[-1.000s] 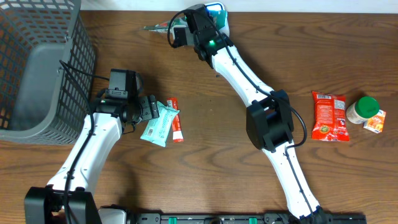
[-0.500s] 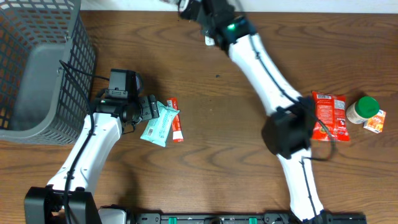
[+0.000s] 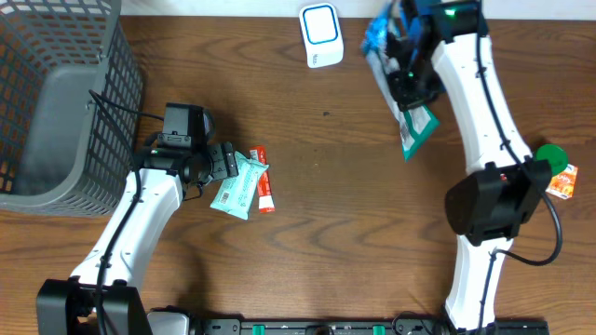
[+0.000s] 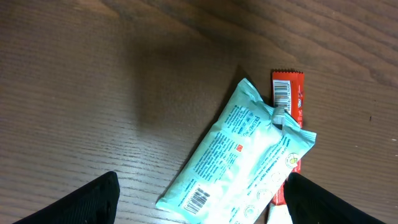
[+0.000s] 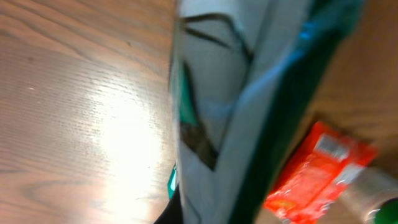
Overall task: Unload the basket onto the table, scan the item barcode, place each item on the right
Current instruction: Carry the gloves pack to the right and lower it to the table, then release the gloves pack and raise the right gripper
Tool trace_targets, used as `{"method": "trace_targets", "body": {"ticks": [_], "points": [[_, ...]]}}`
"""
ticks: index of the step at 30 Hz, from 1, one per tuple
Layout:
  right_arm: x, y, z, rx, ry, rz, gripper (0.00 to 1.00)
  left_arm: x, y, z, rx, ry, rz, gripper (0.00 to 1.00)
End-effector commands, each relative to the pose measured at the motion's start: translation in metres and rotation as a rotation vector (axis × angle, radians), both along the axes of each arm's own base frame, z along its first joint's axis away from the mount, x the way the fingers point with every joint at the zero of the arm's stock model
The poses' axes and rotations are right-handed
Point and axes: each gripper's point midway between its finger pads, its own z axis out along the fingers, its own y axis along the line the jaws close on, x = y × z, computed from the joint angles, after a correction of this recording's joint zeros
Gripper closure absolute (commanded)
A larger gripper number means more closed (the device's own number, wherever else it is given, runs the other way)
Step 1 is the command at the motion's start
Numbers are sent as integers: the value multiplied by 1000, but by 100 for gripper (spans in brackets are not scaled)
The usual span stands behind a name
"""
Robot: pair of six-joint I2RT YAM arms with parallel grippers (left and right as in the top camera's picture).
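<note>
Teal pouch [image 3: 416, 128] clamped in R fingers [image 3: 408, 86], hanging below; L fingers [image 4: 92, 200] wide, empty, over blue pkt [image 4: 239, 163].

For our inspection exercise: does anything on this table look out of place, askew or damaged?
The pale teal packet lies slanted across the red bar, covering its middle. Nothing looks spilled or damaged.

Wire basket [image 3: 56, 121] on tabletop [image 3: 326, 233], far left. Scanner [image 3: 320, 35] at rear centre. Left-centre: pouch [image 3: 235, 189] lies partly over bar [image 3: 265, 186], with left claw [image 3: 226, 160] just behind it. Bag [image 3: 416, 130] hangs in right claw [image 3: 407, 79], right of scanner. Jar [image 3: 548, 161] and carton [image 3: 562, 183] together at right edge.
</note>
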Motion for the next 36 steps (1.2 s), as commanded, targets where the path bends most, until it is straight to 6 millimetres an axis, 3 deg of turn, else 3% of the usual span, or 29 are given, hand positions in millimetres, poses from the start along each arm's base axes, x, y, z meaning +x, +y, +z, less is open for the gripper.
{"method": "trace_targets", "body": {"ticks": [1,8,11,12,14,15,16,17,20,21,23,24,26,29,31,34,36], "points": [[-10,-6,-22,105,93,-142,99,2,2,1,9,-3,5,15],[-33,-32,-85,102,219,-214,99,2,2,1,9,-4,5,15],[-42,-45,-100,70,248,-239,99,2,2,1,9,-4,4,15],[-49,-61,-108,-2,262,-288,99,2,2,1,9,-3,5,15],[-54,-75,-115,-59,268,-321,99,2,2,1,9,-3,4,14],[-56,-82,-118,-78,270,-336,93,2,2,1,9,-4,5,15],[-57,-84,-121,-79,273,-339,80,2,2,1,9,-3,5,15],[-59,-87,-124,-80,277,-346,49,2,2,1,9,-3,5,15],[-62,-93,-131,-80,281,-361,34,2,2,1,9,-3,4,14],[-61,-96,-133,-83,276,-368,21,2,2,1,9,-4,5,15],[-59,-102,-136,-98,261,-374,15,2,2,1,9,-3,5,15],[-57,-108,-135,-122,247,-377,3,2,2,1,9,-3,5,15],[-56,-109,-134,-128,240,-376,1,2,2,1,9,-4,5,15],[-49,-100,-121,-85,202,-373,1,2,2,1,9,-3,4,15],[-38,-82,-106,-7,134,-358,1,2,2,1,9,-4,5,15],[-18,-31,-82,213,40,-307,1,2,2,1,9,-3,5,15],[-12,28,-67,483,52,-241,1,2,2,1,9,-4,5,15]]}}
